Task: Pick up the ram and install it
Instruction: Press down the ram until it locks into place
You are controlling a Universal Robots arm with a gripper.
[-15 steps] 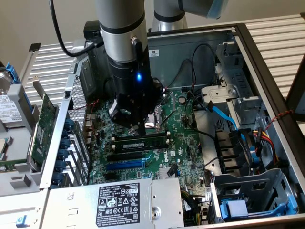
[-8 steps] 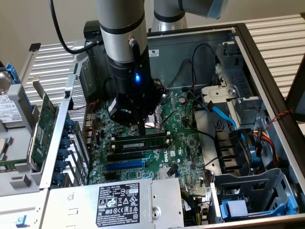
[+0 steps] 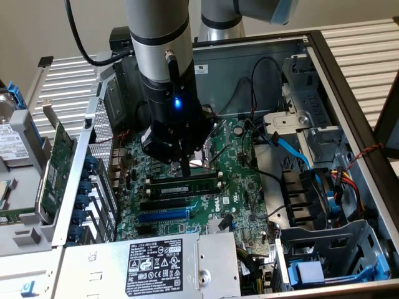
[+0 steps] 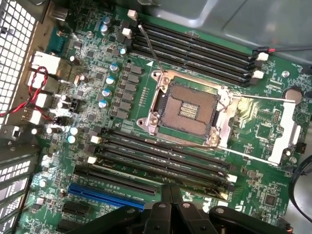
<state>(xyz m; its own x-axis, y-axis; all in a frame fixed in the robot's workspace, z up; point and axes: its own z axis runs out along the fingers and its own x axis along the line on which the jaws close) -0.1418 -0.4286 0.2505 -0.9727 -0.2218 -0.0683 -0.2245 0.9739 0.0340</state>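
Item one, the ram [image 3: 187,186]: we record a long dark green stick with black chips lying along a memory slot on the motherboard [image 3: 240,193], in the bank of slots just below the processor socket [image 3: 201,159] as the exterior view shows it. We cannot tell whether it is fully seated.

Item two, the gripper [image 3: 186,169]: we find its fingers pressed together, their tips directly above the ram and at or very near its top edge; nothing sits clamped between them. In the wrist view the black gripper [image 4: 171,197] hangs over the near bank of slots [image 4: 161,158].

Item three, the surroundings: we note the open processor socket [image 4: 187,109] between two banks of black slots with white end clips, a blue expansion slot [image 4: 105,195], a power supply [image 3: 156,265] with a printed label, a blue cable [image 3: 293,149], and a wider green card [image 3: 56,168] standing outside the case [image 3: 349,106] at the exterior view's left.
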